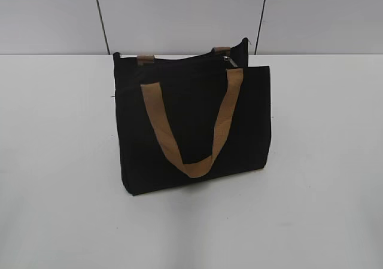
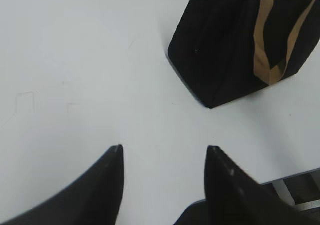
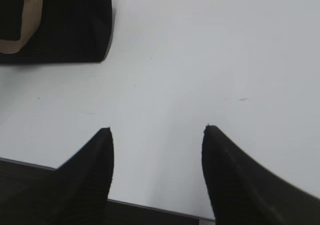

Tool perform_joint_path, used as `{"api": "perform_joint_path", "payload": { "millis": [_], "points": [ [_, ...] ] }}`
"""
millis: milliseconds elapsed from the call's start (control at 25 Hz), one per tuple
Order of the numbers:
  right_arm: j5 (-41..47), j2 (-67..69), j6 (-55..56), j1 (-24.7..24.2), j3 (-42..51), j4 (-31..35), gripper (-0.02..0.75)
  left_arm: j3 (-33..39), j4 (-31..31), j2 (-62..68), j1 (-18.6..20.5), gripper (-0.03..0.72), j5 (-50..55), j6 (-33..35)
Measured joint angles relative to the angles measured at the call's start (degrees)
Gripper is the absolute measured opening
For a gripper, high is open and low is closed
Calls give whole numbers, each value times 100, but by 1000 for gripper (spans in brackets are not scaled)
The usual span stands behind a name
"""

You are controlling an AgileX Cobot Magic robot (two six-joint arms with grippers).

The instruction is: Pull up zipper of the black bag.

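The black bag (image 1: 191,122) stands upright in the middle of the white table, with a tan handle (image 1: 191,131) hanging down its front. A small metal zipper part (image 1: 228,58) shows at the top right of its mouth. The bag also shows in the left wrist view (image 2: 225,45) at the upper right and in the right wrist view (image 3: 65,20) at the upper left. My left gripper (image 2: 164,150) is open and empty over bare table, short of the bag. My right gripper (image 3: 156,130) is open and empty over bare table. Neither gripper shows in the exterior view.
The white table (image 1: 60,161) spreads around the bag. A grey panelled wall (image 1: 179,12) stands behind it. The table's near edge shows in the right wrist view (image 3: 150,205) and in the left wrist view (image 2: 295,177).
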Motion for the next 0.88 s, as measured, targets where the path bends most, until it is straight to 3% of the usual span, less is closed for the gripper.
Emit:
{"api": "perform_joint_path", "payload": {
  "millis": [520, 680, 880],
  "points": [
    [-19, 0, 0, 0, 0, 0, 443, 0, 0, 0, 70, 312, -11, 0],
    [-19, 0, 0, -40, 0, 0, 443, 0, 0, 0, 333, 295, -11, 0],
    [-19, 0, 0, -386, 0, 0, 443, 0, 0, 0, 942, 291, -11, 0]
  ]
}}
